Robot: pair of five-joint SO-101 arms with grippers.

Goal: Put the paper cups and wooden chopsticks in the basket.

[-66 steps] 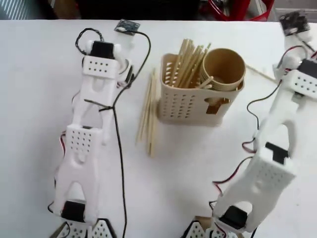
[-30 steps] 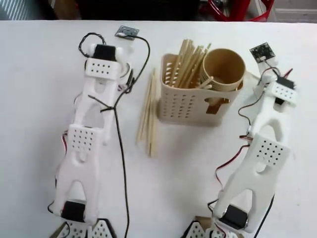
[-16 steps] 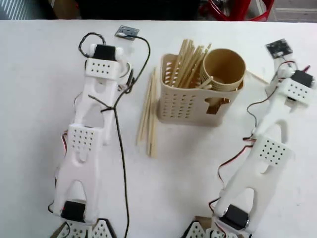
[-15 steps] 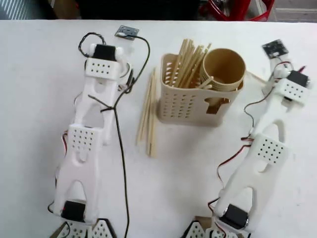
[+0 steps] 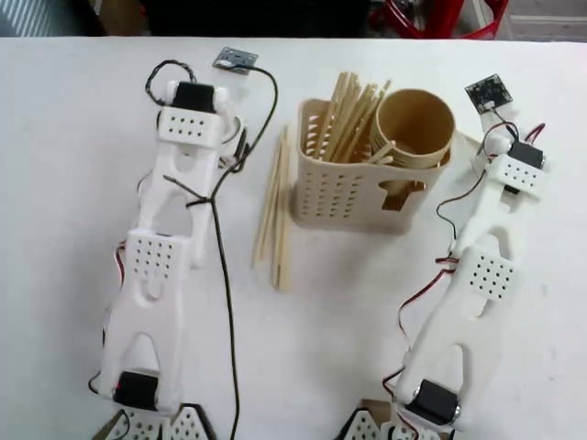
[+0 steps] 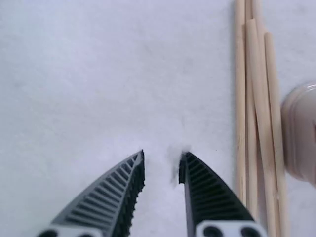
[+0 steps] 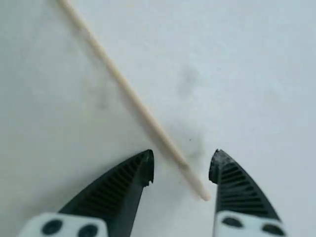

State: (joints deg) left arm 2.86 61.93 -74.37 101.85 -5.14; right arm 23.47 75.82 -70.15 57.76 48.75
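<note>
The right claw (image 7: 182, 157) is open wide, with its two dark fingers (image 7: 129, 178) pointing down at the white table (image 7: 237, 59). One wooden stick (image 7: 127, 93) lies flat on the table and its end sits in the gap between the fingers. That end is closer to one finger than to the other. I cannot tell if the fingers touch the table yet.

I think the job right now is to pick up this one stick. To do it well, the claw should slide a little way along the stick, so it grabs more than just the very end. The end could slip out. Then it should go straight down and close slowly, so the round stick does not roll away. The basket is near, so it only needs a short lift to get over the rim.

The left claw (image 6: 162, 155) is open just a little and holds nothing. It hangs over bare table, just beside a bunch of loose sticks (image 6: 254, 98). Those sticks lie side by side on the table, next to the basket (image 5: 344, 197).

The paper cups (image 5: 415, 124) are already in the basket, stacked at one end. A lot of standing sticks (image 5: 353, 115) lean in the other end. So I think most of the task is done. The loose sticks and the one wooden stick are left to go in.
</note>
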